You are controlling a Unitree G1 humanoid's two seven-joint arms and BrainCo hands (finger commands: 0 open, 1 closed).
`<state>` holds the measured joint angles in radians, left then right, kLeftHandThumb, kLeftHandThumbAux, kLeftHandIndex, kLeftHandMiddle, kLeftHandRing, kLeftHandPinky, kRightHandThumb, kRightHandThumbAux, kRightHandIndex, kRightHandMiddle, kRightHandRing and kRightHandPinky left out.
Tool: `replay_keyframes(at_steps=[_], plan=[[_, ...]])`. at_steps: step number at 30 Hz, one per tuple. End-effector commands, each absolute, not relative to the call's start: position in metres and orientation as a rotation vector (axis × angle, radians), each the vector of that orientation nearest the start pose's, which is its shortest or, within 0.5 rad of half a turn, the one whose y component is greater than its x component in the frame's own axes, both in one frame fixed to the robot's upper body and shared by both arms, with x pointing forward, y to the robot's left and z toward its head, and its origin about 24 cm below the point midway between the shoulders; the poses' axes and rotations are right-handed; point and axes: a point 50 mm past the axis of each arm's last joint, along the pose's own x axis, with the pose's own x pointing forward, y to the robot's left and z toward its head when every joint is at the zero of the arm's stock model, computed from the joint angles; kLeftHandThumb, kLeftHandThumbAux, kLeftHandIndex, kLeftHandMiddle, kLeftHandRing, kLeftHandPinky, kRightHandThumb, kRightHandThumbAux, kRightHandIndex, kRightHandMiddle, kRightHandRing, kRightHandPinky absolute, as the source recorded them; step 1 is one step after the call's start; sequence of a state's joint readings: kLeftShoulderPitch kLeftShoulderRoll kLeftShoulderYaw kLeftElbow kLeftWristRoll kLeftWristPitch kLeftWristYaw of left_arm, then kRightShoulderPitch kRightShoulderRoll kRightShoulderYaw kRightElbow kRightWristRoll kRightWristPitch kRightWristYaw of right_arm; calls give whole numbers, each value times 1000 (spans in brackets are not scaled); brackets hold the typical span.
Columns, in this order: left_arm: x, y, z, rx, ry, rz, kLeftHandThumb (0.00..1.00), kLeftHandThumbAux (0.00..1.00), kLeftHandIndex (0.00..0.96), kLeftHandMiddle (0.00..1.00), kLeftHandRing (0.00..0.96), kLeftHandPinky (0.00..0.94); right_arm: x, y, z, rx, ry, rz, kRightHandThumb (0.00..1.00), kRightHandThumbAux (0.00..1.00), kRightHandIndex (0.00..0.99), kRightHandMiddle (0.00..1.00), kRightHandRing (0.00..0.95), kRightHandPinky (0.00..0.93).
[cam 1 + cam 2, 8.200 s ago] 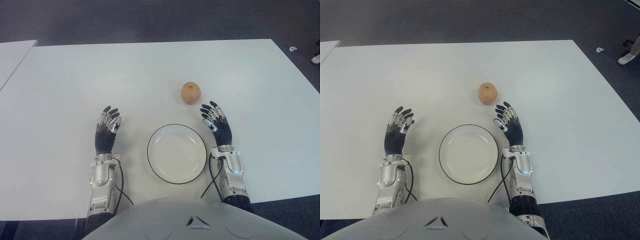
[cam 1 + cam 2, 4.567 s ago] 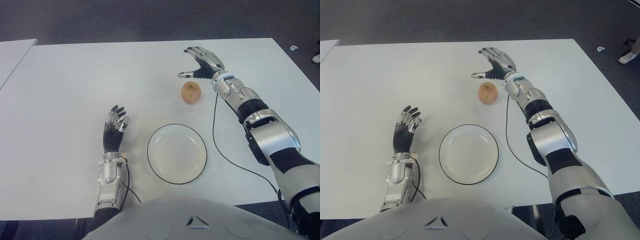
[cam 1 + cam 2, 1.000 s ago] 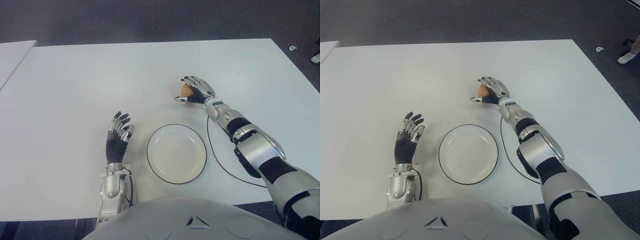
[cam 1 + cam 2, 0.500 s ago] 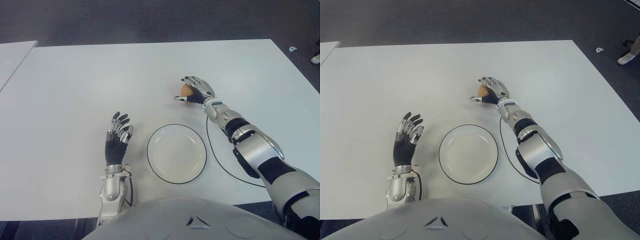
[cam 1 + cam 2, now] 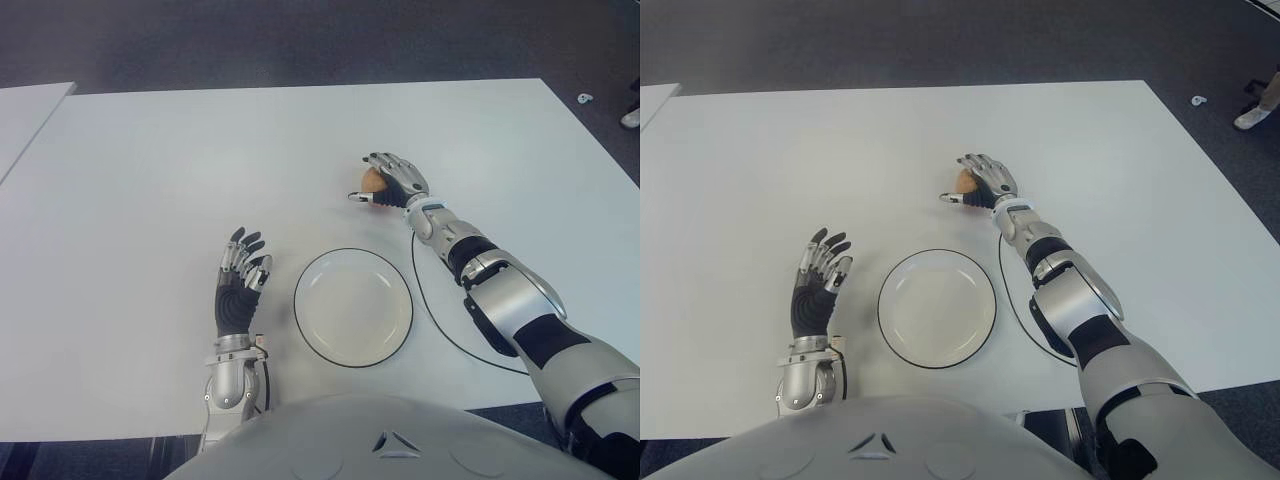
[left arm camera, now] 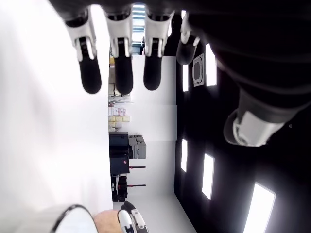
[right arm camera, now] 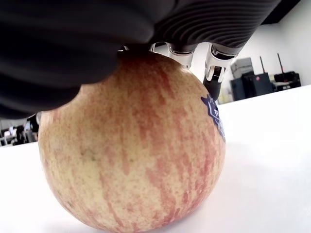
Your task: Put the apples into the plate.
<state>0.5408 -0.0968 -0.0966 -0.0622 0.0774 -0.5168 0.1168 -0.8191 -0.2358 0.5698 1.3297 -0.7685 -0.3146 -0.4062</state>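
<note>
- The left hand [image 5: 238, 283], fingers spread and empty, is seen near the white table's [image 5: 150, 180] front edge, left of the round black-rimmed white plate [image 5: 353, 307].
- Farther in, the red-yellow apple [image 5: 372, 181] is covered by the right hand [image 5: 392, 182]; its blue sticker and table contact are shown only in the right wrist view.

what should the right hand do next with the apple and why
Probably close the fingers and lift. The right hand lies over the apple, which in the right wrist view sits on the table under the palm, fingers reaching past it. The plate nearer the robot holds nothing. The left hand shows open, left of the plate.
</note>
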Motion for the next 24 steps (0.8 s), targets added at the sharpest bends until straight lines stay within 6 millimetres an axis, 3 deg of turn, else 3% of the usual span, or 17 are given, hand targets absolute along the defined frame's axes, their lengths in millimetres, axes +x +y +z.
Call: replay_keyframes(at_steps=[1, 12, 19, 23, 24], plan=[[132, 140, 7, -51, -69, 220, 354, 555, 112, 211, 235, 264, 314, -156, -41, -1412, 165, 470, 292, 213, 0, 0, 0, 0], [126, 132, 9, -79, -73, 233, 360, 550, 115, 211, 230, 255, 312, -162, -43, -1400, 182, 455, 333, 249, 1, 19, 0, 0], [131, 131, 8, -96, -79, 244, 372, 544, 125, 217, 229, 248, 314, -166, -40, -1369, 194, 409, 418, 276, 48, 127, 82, 70], [133, 132, 9, -110, -83, 259, 384, 541, 129, 222, 233, 256, 317, -168, -35, -1343, 175, 364, 501, 314, 188, 318, 261, 236], [134, 133, 9, -112, -85, 262, 388, 541, 131, 225, 238, 267, 318, -168, -34, -1339, 169, 356, 544, 351, 255, 418, 377, 322]])
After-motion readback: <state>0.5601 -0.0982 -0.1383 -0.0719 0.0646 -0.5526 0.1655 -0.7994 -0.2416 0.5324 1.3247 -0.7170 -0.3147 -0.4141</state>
